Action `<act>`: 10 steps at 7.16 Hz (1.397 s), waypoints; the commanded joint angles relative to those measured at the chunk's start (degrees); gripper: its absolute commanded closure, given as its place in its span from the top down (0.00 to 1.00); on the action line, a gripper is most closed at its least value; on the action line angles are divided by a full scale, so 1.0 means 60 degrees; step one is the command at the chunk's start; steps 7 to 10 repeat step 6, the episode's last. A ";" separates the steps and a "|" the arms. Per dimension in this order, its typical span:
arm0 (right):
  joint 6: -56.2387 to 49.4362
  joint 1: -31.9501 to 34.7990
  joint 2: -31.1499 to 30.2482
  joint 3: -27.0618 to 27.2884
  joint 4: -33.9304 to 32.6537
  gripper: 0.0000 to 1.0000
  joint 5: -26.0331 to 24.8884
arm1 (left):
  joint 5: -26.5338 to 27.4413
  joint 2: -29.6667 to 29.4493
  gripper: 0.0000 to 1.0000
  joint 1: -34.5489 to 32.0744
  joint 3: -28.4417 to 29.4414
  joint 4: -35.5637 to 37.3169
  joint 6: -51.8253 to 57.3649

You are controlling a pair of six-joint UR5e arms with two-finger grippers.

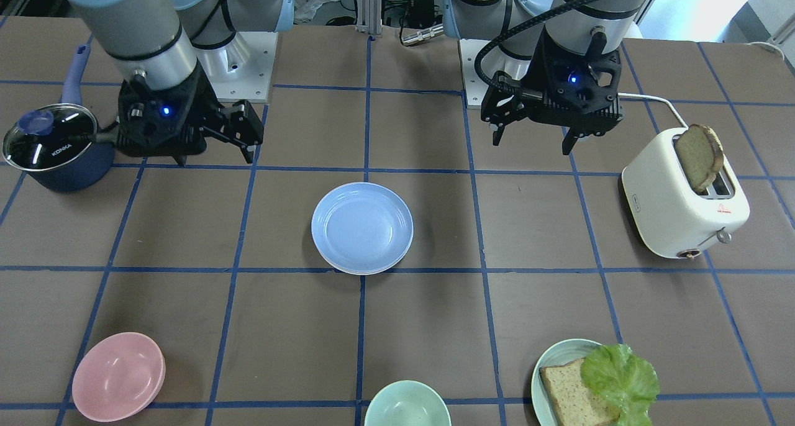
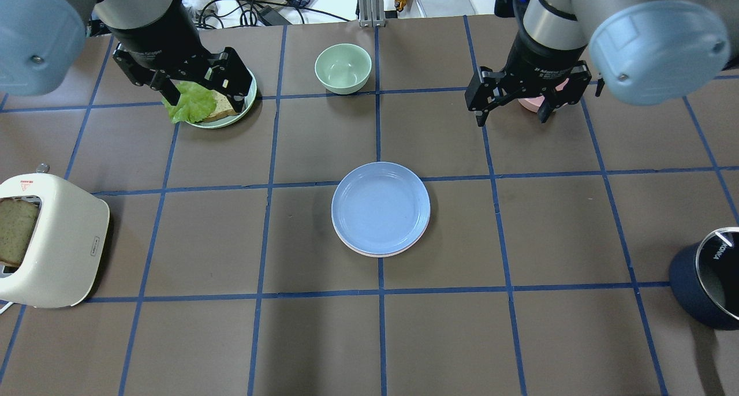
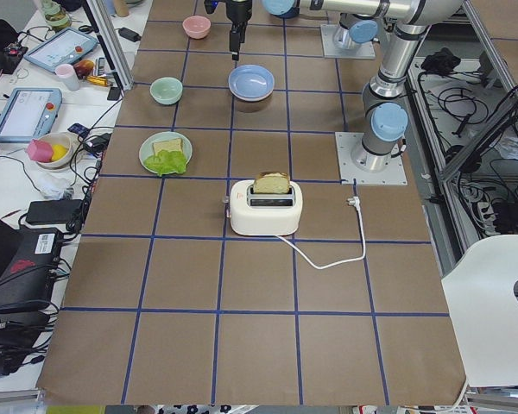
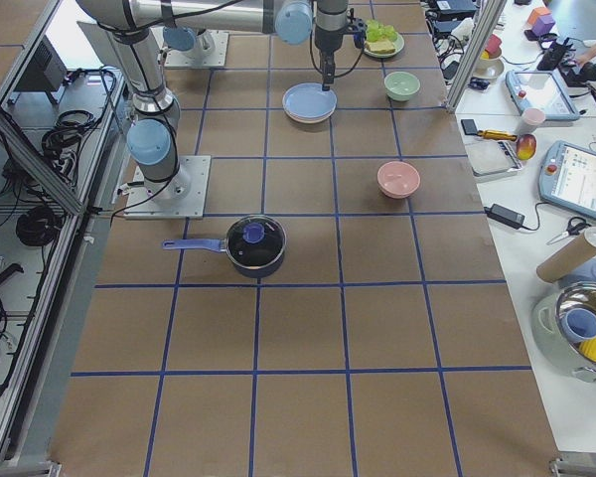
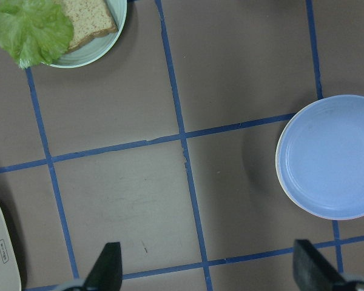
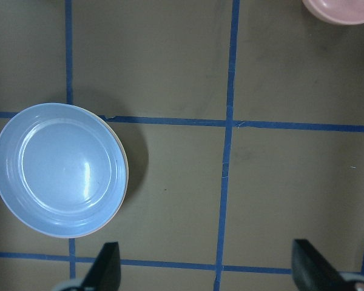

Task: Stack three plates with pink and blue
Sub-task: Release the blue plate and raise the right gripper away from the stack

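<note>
The light blue plate (image 1: 362,227) lies in the middle of the table, on top of a stack; it also shows in the overhead view (image 2: 381,206) and both wrist views (image 5: 330,154) (image 6: 59,167). A thin pale pink plate edge (image 2: 375,254) peeks out under it, and a cream edge (image 6: 125,176) shows in the right wrist view. My left gripper (image 1: 533,141) (image 2: 199,93) (image 5: 207,270) hangs open and empty, high above the table, off to the plates' side. My right gripper (image 1: 214,156) (image 2: 511,116) (image 6: 207,270) is likewise open, empty and raised.
A pink bowl (image 1: 118,376) and a green bowl (image 2: 343,67) stand at the table's far side. A teal plate (image 1: 549,367) holds bread and lettuce. A white toaster (image 1: 677,208) with a bread slice stands on my left, a lidded blue pot (image 1: 56,146) on my right.
</note>
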 commanded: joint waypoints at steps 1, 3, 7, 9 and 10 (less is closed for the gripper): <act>-0.0352 -0.0091 -0.0442 -0.0664 0.1022 1.00 -0.0150 | 0.0014 -0.0004 1.00 0.0010 0.0012 0.0005 0.0008; -0.0396 -0.0062 -0.0165 -0.1252 0.2063 1.00 -0.0296 | 0.0029 -0.0004 1.00 0.0010 0.0012 0.0005 0.0008; -0.0368 -0.0077 0.0437 -0.1987 0.2290 1.00 -0.0283 | -0.0030 -0.0004 1.00 0.0025 0.0027 0.0136 -0.0226; -0.0368 -0.0077 0.0437 -0.1987 0.2290 1.00 -0.0283 | -0.0030 -0.0004 1.00 0.0025 0.0027 0.0136 -0.0226; -0.0368 -0.0077 0.0437 -0.1987 0.2290 1.00 -0.0283 | -0.0030 -0.0004 1.00 0.0025 0.0027 0.0136 -0.0226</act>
